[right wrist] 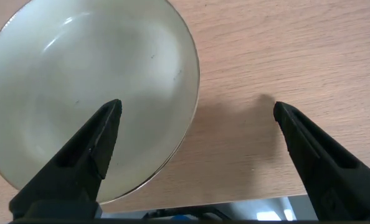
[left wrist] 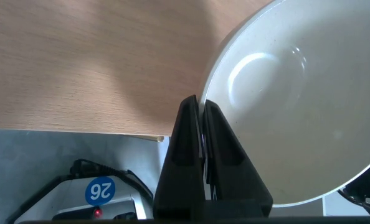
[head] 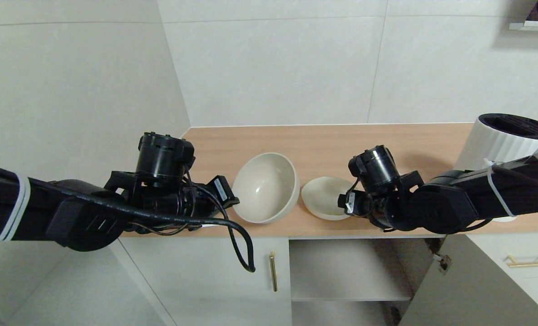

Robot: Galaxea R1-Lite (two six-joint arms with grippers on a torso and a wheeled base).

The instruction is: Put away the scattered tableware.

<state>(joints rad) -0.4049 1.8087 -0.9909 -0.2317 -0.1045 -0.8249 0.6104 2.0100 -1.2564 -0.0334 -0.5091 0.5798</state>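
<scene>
1. Head view first: nothing looks put away yet. Both bowls are up on the wooden counter (head: pixel 332 145), and the open cupboard (head: pixel 341 267) underneath has bare shelves as far as I can see.
2. The big bowl (head: pixel 264 185) is the one in play. It's near the counter's front edge, tipped well up on its side, and the left gripper (head: pixel 230 199) has it by the rim. From the left wrist camera the two fingers are pinched together with the rim wedged between them. I can't tell if the bowl's lowest edge is touching the counter or just off it.
3. The small bowl (head: pixel 323 194) sits flat just beside the big one, on its right. The right gripper (right wrist: pixel 197 118) hovers over it with the jaws spread wide and nothing in them. One finger is above the inside of the bowl and the other is out over bare wood, so it straddles the rim without touching.
4. My read on progress: early days. One bowl is grabbed but not stowed, the other is lined up but not grabbed. Both have to go down into that cupboard, I'd guess.
5. A white ribbed container (head: pixel 500 140) stands at the far right of the counter, well apart from the bowls.
</scene>
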